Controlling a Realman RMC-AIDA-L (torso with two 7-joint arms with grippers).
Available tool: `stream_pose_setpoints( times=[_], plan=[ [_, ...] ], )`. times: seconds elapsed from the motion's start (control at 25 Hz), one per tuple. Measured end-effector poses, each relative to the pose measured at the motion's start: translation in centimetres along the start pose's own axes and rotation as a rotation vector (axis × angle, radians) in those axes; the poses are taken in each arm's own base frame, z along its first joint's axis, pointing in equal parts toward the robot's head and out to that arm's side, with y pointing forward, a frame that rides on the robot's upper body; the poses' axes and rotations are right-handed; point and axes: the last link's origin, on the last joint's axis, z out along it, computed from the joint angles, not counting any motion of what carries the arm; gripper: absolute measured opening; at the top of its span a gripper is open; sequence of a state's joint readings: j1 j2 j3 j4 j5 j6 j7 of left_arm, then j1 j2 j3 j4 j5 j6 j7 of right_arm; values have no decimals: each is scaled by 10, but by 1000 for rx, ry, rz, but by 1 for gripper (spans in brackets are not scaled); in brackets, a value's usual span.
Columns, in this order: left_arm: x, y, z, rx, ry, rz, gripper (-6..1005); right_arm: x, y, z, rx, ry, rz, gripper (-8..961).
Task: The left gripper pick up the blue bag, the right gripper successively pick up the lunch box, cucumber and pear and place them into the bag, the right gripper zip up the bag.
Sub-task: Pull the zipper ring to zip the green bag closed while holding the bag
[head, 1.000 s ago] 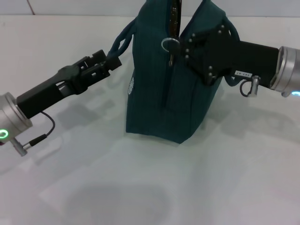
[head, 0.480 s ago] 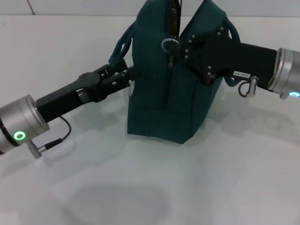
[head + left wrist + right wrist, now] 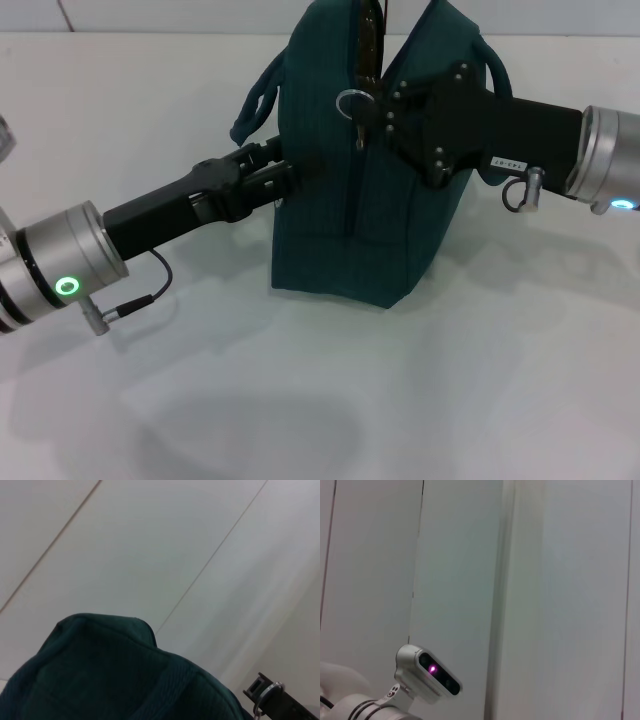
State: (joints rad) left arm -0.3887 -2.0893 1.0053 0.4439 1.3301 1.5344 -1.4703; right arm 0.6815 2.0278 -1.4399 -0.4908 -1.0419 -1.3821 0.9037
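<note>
The blue bag (image 3: 340, 210) stands upright on the white table (image 3: 300, 400), its top slit partly open and one loop handle (image 3: 255, 100) hanging loose on its left side. My left gripper (image 3: 285, 168) is open, its tips against the bag's left side wall below that handle. My right gripper (image 3: 372, 118) reaches in from the right at the bag's upper end and is shut on the zipper pull, whose metal ring (image 3: 351, 101) shows beside its tips. The left wrist view shows the bag's fabric (image 3: 100, 680) close up and the ring (image 3: 271, 689). The lunch box, cucumber and pear are hidden.
The bag's second handle (image 3: 495, 70) loops behind the right gripper's body. A cable (image 3: 140, 290) hangs from my left wrist. White wall panels stand behind the table. The right wrist view shows only wall and my left arm's wrist camera (image 3: 432, 672).
My left gripper left the loop handle and moved right and down to the bag's side wall. My right gripper and the zipper ring shifted slightly left.
</note>
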Motion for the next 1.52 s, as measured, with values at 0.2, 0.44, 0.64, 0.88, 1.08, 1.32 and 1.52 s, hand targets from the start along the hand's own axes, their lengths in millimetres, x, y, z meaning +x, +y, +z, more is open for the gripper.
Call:
stream_pose_setpoints(
  times=[0.2, 0.44, 0.64, 0.88, 1.08, 1.32, 1.52],
  plan=[
    [-1, -1, 1, 4, -5, 0, 854, 0, 0, 0, 1, 0, 6, 8],
    [-3, 0, 3, -2, -19, 16, 699, 1, 1, -2, 4, 1, 17, 9],
    [-5, 1, 4, -10, -30, 32, 498, 1, 1, -2, 2, 0, 36, 9],
    [-4, 2, 4, -18, -28, 34, 251, -1, 1, -1, -7, -7, 102, 9],
    [-5, 3, 5, -21, -32, 39, 143, -6, 3, -2, -27, -24, 145, 9],
    [-7, 6, 9, -47, -55, 59, 104, -10, -1, -4, -18, -38, 184, 8],
    [-8, 10, 9, -77, -54, 68, 83, -12, -4, -4, -5, -40, 207, 8]
  ],
)
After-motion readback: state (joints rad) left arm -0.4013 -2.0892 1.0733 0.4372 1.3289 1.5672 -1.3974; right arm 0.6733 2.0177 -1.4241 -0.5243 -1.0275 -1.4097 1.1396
